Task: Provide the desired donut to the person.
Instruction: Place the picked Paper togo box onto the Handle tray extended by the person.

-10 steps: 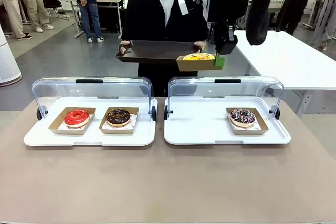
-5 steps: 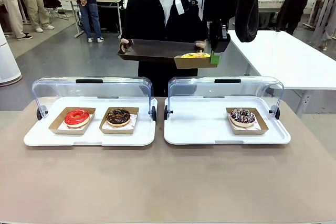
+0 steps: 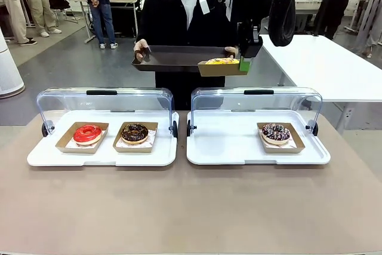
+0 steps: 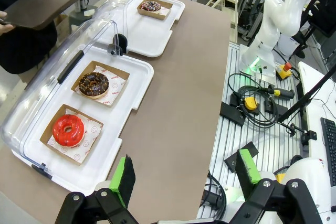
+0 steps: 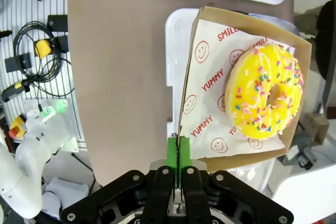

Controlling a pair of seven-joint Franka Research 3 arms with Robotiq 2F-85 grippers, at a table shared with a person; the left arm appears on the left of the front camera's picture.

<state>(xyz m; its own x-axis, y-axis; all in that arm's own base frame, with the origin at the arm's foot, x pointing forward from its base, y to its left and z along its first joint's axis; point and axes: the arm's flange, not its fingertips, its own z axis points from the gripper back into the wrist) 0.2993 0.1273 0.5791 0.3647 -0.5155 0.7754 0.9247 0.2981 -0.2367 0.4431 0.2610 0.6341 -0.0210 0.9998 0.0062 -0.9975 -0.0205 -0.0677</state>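
Observation:
A yellow sprinkled donut (image 3: 222, 61) (image 5: 266, 93) lies in a brown cardboard tray (image 3: 219, 68) (image 5: 210, 124) held in the air. My right gripper (image 3: 245, 65) (image 5: 178, 153) is shut on that tray's edge, at the right end of a dark serving tray (image 3: 176, 58). The person (image 3: 186, 16) in the black shirt holds that serving tray with both hands beyond the table. My left gripper (image 4: 184, 174) stands open over the table's near side with nothing between its fingers.
Two white trays with raised clear lids sit on the table. The left one (image 3: 104, 158) (image 4: 126, 100) holds a red donut (image 3: 88, 133) (image 4: 67, 129) and a chocolate donut (image 3: 135, 132) (image 4: 94, 83). The right one (image 3: 227, 147) holds a dark sprinkled donut (image 3: 276, 132) (image 4: 151, 6).
My right gripper has carried the yellow donut slightly left toward the serving tray. The person has shifted the serving tray slightly.

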